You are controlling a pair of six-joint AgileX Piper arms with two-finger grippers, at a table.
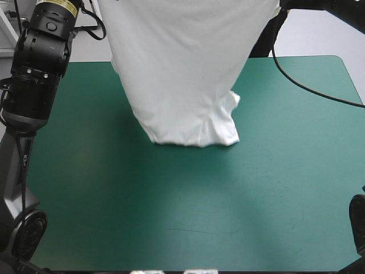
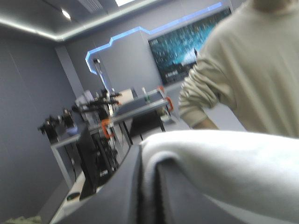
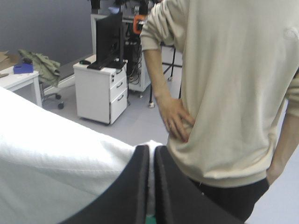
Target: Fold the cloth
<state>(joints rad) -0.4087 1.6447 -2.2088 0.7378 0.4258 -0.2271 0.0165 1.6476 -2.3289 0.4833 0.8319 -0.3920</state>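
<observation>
Nearest you, the teal-green table (image 1: 171, 222) lies bare. At its middle, the lower end of the T-shirt (image 1: 182, 80) hangs loose above the table. The rest hangs as one white sheet that rises toward the far edge and runs out past the top of the high view.

Up there, the left gripper (image 2: 148, 161) has its black fingers pinched together on a fold of the fabric, and the right gripper (image 3: 151, 156) is likewise clamped on the shirt's edge.

Expect the shirt to handle as light, soft and limp. It likely sags between your two holds and bunches wherever it touches down, and thin fabric may slip from a shallow pinch. Your best holds are probably the two upper corners, kept well apart so the sheet stays taut.

Count one T-shirt, two grippers and one table.
</observation>
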